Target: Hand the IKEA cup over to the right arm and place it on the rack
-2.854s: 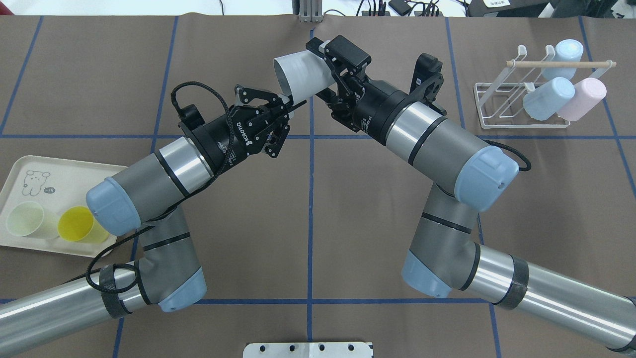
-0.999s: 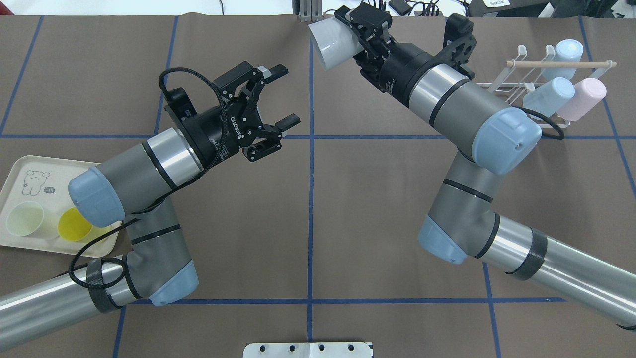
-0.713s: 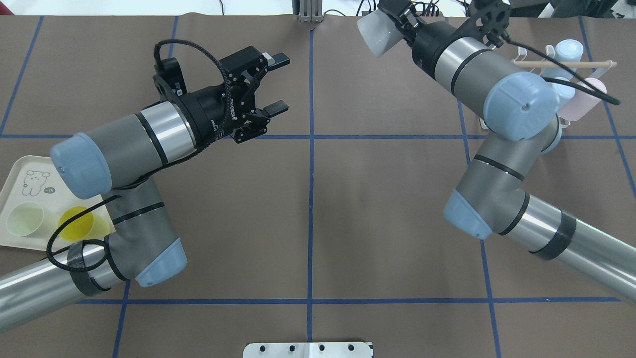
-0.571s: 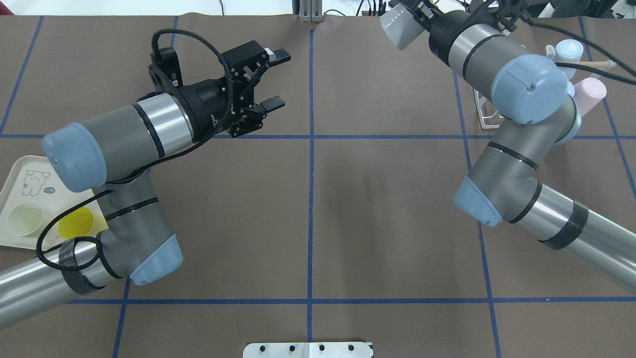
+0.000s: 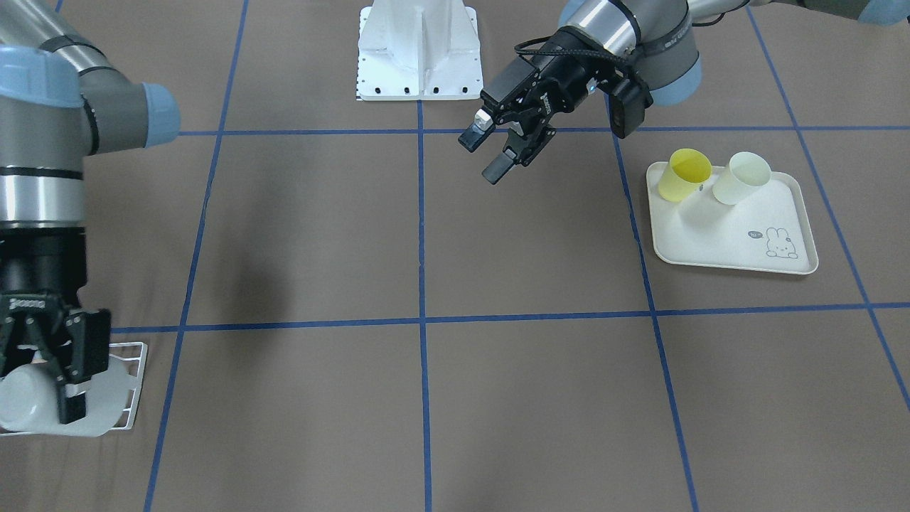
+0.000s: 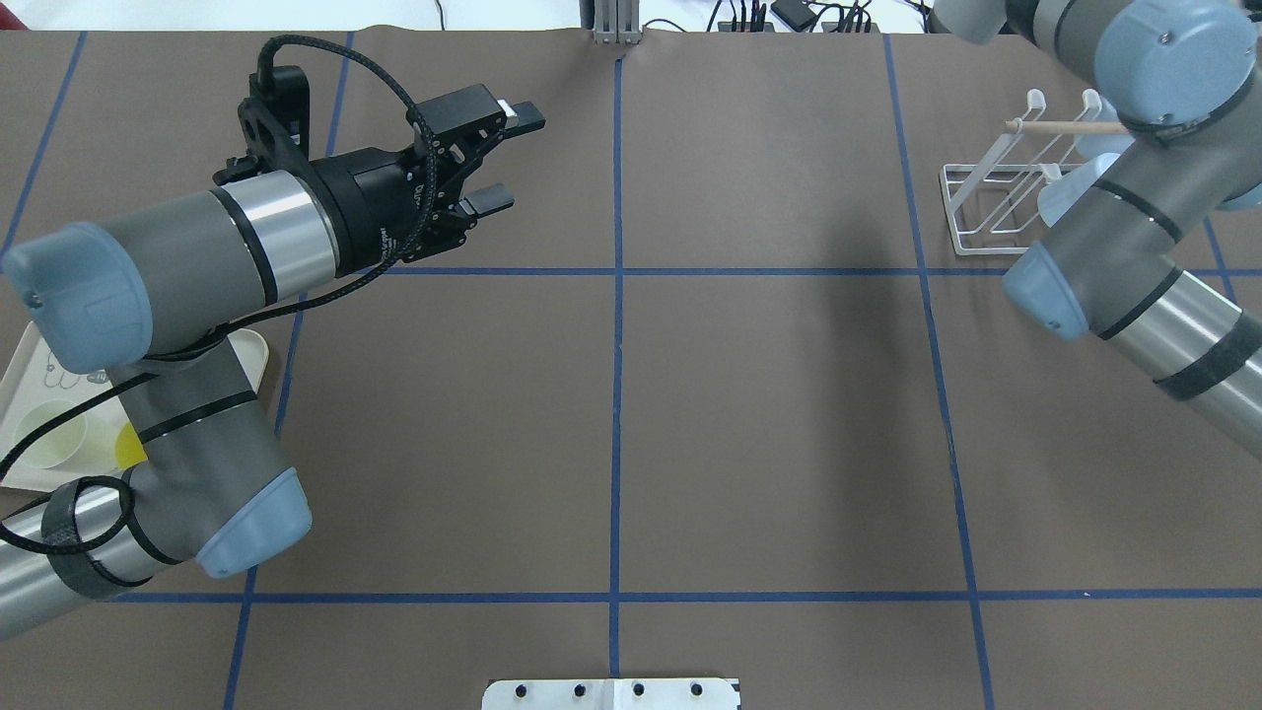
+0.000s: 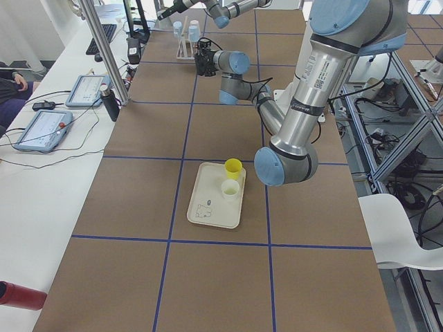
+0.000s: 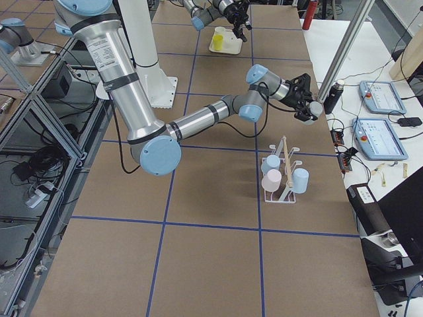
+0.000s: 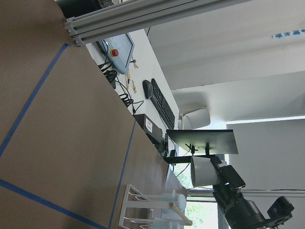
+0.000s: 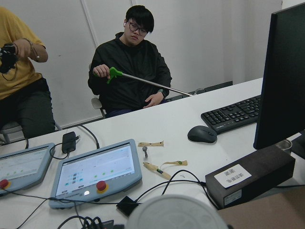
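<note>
**By the rack: cup in my right grip**

At the rack (image 8: 283,173) end of the table (image 6: 769,424), my right gripper (image 5: 39,387) was clamped across the pale IKEA cup (image 5: 28,414). It was up in the air just beside the rack, not yet on a prong (image 6: 1032,99). My left gripper (image 6: 503,158) hung wide open w/ nothing in it, well apart. Cup prob. light, stiff plastic w/ a smooth wall, so slippy. Best held across the wall, mouth left free for the prong.

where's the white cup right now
The white cup is at the front-facing view's bottom left, held in the right gripper, right by the edge of the rack.
</note>
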Robot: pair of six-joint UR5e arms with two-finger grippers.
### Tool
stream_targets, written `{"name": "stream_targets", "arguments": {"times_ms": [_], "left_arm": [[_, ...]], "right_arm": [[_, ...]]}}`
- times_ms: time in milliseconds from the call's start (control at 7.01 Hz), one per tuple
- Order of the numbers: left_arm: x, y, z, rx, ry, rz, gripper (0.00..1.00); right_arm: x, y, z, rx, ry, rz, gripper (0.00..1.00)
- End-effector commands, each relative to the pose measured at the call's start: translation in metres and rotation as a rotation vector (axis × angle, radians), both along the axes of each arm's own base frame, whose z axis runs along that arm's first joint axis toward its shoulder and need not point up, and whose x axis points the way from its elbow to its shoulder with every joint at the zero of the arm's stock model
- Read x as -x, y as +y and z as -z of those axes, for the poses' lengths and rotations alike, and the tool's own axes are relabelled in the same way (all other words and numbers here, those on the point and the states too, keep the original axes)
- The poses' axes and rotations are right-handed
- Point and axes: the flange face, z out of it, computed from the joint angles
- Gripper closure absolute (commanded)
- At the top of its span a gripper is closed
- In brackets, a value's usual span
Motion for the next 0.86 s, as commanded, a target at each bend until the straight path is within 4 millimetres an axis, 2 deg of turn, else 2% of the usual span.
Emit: {"name": "stream_targets", "arguments": {"times_ms": [0, 143, 285, 428, 713], "left_arm": [[0.001, 0.001, -0.001, -0.002, -0.004, -0.001, 0.00], [0.001, 0.001, -0.001, -0.002, -0.004, -0.001, 0.00], [0.001, 0.001, -0.002, -0.001, -0.005, -0.001, 0.00], [0.000, 0.002, -0.012, 0.010, -0.021, -0.005, 0.00], [-0.001, 0.002, -0.013, 0.012, -0.020, -0.006, 0.00]], "right_arm": [[-0.031, -0.019, -0.087, -0.066, 0.100, 0.041, 1.00], [-0.034, -0.009, -0.109, -0.061, 0.137, 0.071, 1.00], [-0.038, 0.001, -0.121, -0.091, 0.176, 0.102, 1.00], [-0.040, 0.008, -0.127, -0.096, 0.176, 0.107, 1.00], [-0.043, 0.021, -0.135, -0.091, 0.168, 0.140, 1.00]]}}
